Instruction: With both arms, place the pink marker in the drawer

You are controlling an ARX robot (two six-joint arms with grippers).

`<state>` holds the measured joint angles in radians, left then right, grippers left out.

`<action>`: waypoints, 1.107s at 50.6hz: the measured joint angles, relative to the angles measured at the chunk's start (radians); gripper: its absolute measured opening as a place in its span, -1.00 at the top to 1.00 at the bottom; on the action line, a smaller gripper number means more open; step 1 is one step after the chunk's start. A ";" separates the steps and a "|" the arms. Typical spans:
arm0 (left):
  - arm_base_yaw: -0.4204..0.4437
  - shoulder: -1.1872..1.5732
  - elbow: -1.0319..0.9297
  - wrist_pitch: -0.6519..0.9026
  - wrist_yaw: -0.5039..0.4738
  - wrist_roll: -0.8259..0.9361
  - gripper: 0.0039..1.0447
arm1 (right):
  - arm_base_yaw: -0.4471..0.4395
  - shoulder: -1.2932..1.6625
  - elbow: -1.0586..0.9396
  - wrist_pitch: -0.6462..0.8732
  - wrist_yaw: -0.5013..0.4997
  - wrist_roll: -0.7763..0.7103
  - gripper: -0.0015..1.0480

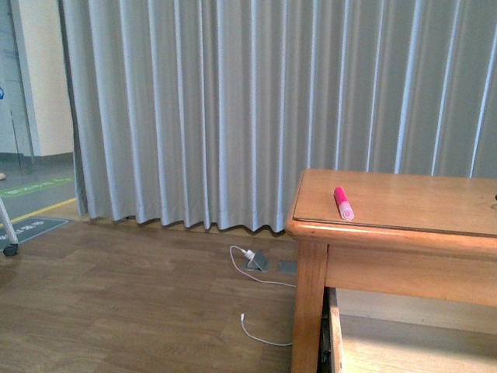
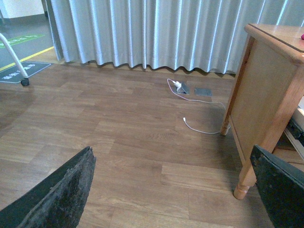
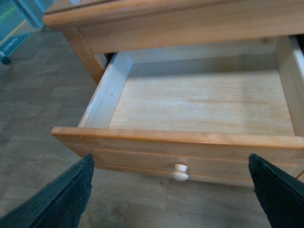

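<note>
Marker point(image 1: 343, 203): held by neither of my grippers.

Left gripper point(image 2: 171, 149): fingers spread wide, nothing between them. It hangs low over the floor point(image 2: 118, 142), beside the chest's point(image 2: 266, 90) side panel and leg. My guess is that it is parked clear of the drawer's path. The marker sits above this camera's line of sight, apart from a possible pink speck at the frame edge that is too small to trust.

Right gripper point(image 3: 170, 156): fingers also wide apart and empty. It faces the drawer point(image 3: 199, 102) front, with the knob point(image 3: 180, 172) roughly centred between the fingers but not touched. The drawer is pulled well out, and its pale interior is bare as far as the frame shows. The opening step looks done and the pick is not yet begun.

Chest top point(image 1: 419, 198): the marker lies flat on it near the front left corner. It is just inside the edge and angled slightly across the grain, with the cap end toward me.

Marker appearance: short, thick and bright pink, with a paler pink cap. It is round-bodied, so I judge it could roll if nudged. A grip across the barrel seems best.

A white cable point(image 1: 260, 330) trails on the floor by the curtain point(image 1: 233, 109), away from the work.
</note>
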<state>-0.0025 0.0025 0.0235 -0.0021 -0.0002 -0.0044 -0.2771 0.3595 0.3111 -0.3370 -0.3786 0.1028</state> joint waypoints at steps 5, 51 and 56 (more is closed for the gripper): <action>0.000 0.000 0.000 0.000 0.000 0.000 -0.89 | -0.040 -0.021 -0.012 0.034 0.008 -0.011 -0.84; 0.000 0.000 0.000 0.000 0.000 0.000 -0.89 | 0.106 -0.264 -0.216 0.332 0.209 -0.098 -0.83; 0.000 0.000 0.000 0.000 0.000 0.000 -0.89 | 0.106 -0.264 -0.216 0.332 0.209 -0.098 -0.84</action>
<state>-0.0025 0.0021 0.0235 -0.0021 -0.0002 -0.0044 -0.1715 0.0959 0.0948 -0.0048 -0.1696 0.0044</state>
